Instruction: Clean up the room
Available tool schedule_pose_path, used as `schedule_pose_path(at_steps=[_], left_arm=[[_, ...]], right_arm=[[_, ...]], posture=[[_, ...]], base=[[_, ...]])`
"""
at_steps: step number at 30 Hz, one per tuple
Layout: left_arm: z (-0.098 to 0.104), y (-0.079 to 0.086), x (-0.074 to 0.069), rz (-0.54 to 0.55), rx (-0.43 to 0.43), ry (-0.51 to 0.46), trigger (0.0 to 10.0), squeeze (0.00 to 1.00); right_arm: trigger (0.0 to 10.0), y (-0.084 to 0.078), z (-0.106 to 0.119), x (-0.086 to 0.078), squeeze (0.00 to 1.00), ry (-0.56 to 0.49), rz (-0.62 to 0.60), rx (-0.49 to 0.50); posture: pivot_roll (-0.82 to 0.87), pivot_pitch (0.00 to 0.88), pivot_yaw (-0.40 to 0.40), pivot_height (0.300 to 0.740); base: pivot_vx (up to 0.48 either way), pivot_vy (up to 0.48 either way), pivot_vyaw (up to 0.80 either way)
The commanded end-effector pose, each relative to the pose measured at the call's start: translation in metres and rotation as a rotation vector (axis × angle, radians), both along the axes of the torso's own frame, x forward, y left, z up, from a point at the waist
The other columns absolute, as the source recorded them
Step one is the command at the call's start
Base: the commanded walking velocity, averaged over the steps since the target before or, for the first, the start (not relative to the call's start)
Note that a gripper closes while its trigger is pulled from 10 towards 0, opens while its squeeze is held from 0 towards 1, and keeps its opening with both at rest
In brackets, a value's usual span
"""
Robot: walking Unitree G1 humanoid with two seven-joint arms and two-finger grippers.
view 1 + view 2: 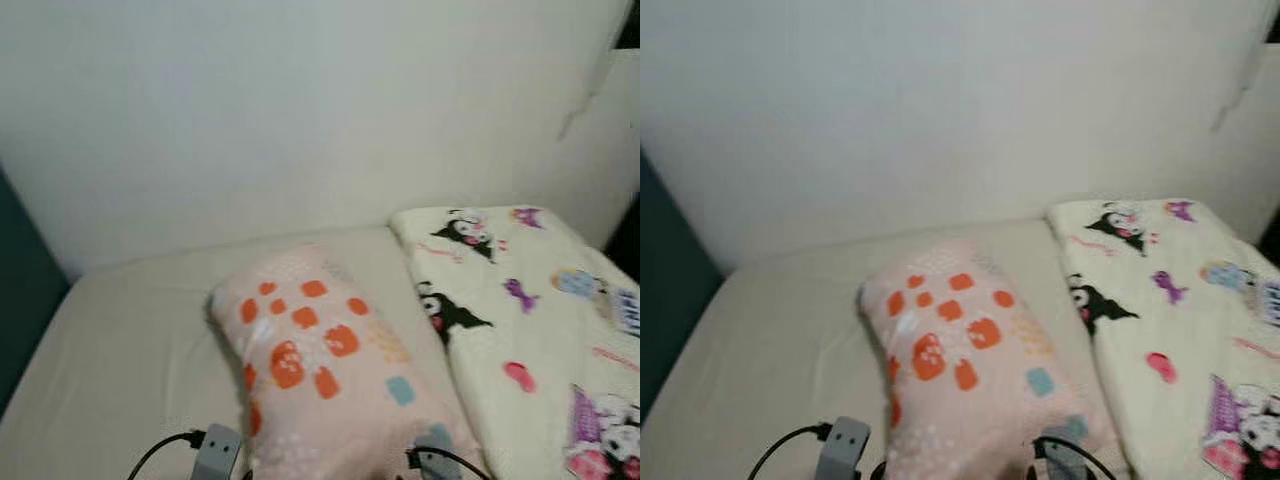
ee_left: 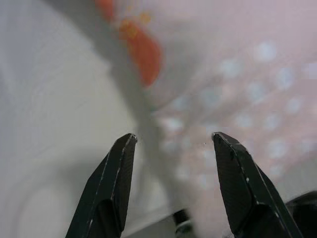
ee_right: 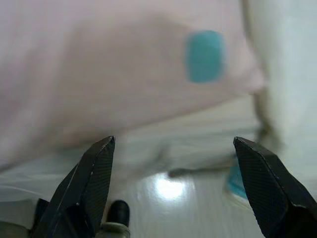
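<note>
Pillow (image 1: 325, 365), pink with orange spots, lies mid-bed (image 1: 130, 330), beside cartoon blanket (image 1: 540, 330) along right edge. Left gripper (image 2: 171, 144) and right gripper (image 3: 173, 148) flank its near end, jaws wide, empty. Likely soft, light, squashy; pinch corners or bunch fabric.

Soft even light, blurred throughout

The pillow (image 1: 320, 370) and folded blanket (image 1: 540, 330) look like soft matt cloth on a smooth matt sheet (image 1: 130, 350).
</note>
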State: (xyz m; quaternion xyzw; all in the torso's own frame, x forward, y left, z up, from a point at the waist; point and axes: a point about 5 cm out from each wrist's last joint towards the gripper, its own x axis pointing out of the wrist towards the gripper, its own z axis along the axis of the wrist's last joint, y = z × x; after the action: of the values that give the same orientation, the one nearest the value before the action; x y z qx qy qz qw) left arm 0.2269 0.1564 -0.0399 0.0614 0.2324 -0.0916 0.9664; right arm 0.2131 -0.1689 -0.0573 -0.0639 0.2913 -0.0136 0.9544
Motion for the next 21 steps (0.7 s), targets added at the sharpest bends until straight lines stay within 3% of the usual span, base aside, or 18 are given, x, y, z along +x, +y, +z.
schedule_pose_path(at_steps=[1,14,21], left_arm=[[-0.0029,0.0043,-0.0041,0.005,0.009,0.018,10.0,0.0],[-0.0028,0.003,-0.0022,-0.017,0.032,0.025,10.0,0.0],[-0.0023,0.0036,-0.0016,-0.009,0.035,0.021,10.0,0.0]], right_arm=[[10.0,0.0067,-0.0031,-0.004,0.0,0.015,0.012,0.013],[10.0,0.0097,-0.0044,-0.0042,0.0,0.036,0.043,0.016],[10.0,0.0137,-0.0047,-0.0042,0.0,0.041,0.087,0.001]], posture=[[0.05,0.089,-0.005,0.74],[0.05,0.088,0.0,0.74],[0.05,0.085,-0.002,0.74]], base=[[0.0,0.0,0.0],[0.0,0.0,0.0],[0.0,0.0,0.8]])
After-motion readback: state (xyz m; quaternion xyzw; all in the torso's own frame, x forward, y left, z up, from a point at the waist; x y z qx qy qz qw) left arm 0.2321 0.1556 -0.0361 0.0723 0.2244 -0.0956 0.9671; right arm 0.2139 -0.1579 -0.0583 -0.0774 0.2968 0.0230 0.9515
